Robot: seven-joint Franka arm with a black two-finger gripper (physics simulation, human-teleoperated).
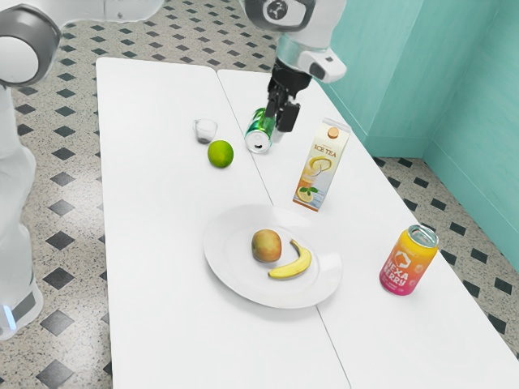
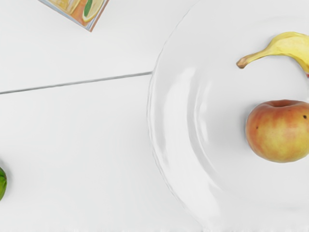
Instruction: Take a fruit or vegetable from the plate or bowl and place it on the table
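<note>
My gripper [image 1: 280, 117] is high over the table's far part in the exterior view, by the green can and apart from the plate, open with nothing held. The white plate [image 1: 225, 274] holds a red-yellow apple [image 1: 266, 245] and a yellow banana [image 1: 292, 265] beside it. The wrist view has the plate [image 2: 178, 125], with the apple [image 2: 279, 131] and the banana [image 2: 288, 44] partly cut off by the frame's edge.
On the white table [image 1: 154, 243] stand an iced tea carton [image 1: 322, 166] and an orange-pink can [image 1: 408, 261]. Beyond the plate are a green lime [image 1: 220, 154], a small clear glass [image 1: 206, 130] and a green can [image 1: 259, 132]. The wrist view catches the carton's corner [image 2: 86, 13].
</note>
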